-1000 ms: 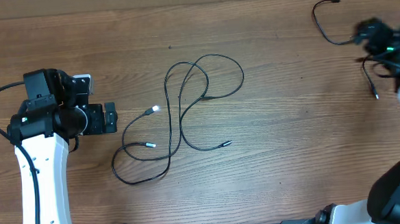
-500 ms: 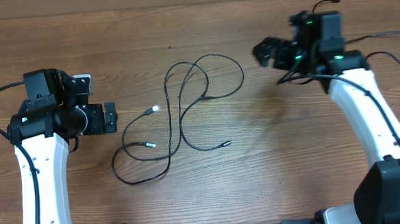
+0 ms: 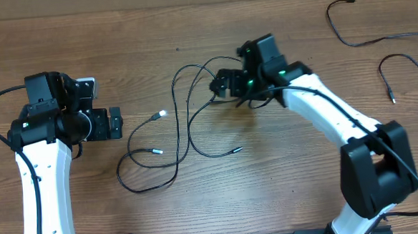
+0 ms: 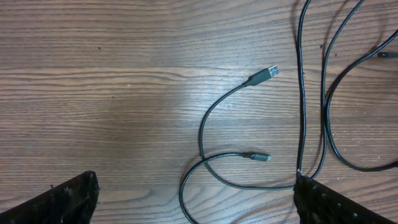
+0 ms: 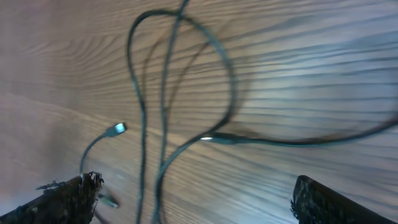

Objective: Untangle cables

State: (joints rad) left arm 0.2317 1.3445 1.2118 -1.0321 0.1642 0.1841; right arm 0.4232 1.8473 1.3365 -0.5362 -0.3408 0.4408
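Underneath, brown wood-grain table (image 3: pixel 284 177); cables (image 3: pixel 189 129) sprawled.

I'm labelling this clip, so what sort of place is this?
Probably a robotics lab or test bench, not a home: a left arm and right arm at a wood-grain table, with loose cables laid out on it.

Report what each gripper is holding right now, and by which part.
Nothing is held. The left gripper stands open, apart from the cables. The right gripper hangs open over their upper loops, gripping nothing.
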